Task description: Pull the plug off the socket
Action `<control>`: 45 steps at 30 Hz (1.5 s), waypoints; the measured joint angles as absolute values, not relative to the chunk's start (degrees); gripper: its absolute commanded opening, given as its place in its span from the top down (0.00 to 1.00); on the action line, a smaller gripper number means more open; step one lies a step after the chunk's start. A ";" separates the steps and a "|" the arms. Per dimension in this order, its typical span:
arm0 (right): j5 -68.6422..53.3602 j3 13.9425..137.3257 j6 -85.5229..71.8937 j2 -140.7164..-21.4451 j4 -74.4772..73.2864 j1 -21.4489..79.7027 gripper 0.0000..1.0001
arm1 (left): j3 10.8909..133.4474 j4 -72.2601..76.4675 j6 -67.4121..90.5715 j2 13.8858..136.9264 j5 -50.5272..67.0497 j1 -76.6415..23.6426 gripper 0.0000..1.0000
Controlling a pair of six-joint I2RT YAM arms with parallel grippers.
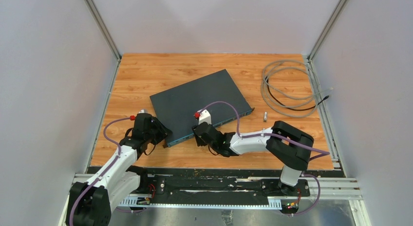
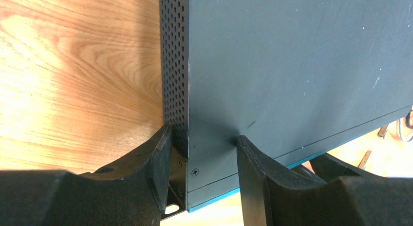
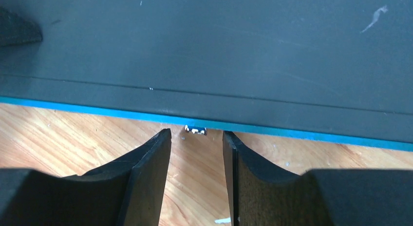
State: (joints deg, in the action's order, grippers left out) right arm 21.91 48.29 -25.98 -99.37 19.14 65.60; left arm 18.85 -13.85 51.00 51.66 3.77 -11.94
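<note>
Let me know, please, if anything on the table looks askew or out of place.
The network switch lies skewed, its edges diagonal to the table rather than square. A small pale piece lies alone on the wood by its right-hand corner, apart from the coiled cable. Nothing looks spilled or broken.

1. The switch [image 1: 200,105] ran past the frame edges in both wrist views, and its port face was just a thin strip in the top view.
2. Below the switch's front edge, only the tip of the plug [image 3: 195,130] showed, too small to make out its form.
3. Right of the switch, a small pale item [image 1: 265,116] was too small to identify.
</note>
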 measured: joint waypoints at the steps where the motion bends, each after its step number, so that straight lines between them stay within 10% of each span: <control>1: 22.17 48.60 -26.00 -99.83 19.64 65.60 0.53 | 18.85 -13.85 51.00 51.66 3.75 -11.94 0.58; 23: 26.96 50.06 -26.09 -102.63 21.56 67.61 0.63 | 18.85 -13.82 50.98 51.66 3.88 -11.94 0.59; 31: 28.77 50.39 -25.19 -102.61 20.34 67.77 1.00 | 18.85 -13.82 50.96 51.66 3.90 -11.94 0.59; 45: 27.46 47.92 -25.32 -101.32 22.17 67.77 1.00 | 18.85 -13.74 51.09 51.86 3.70 -11.94 0.61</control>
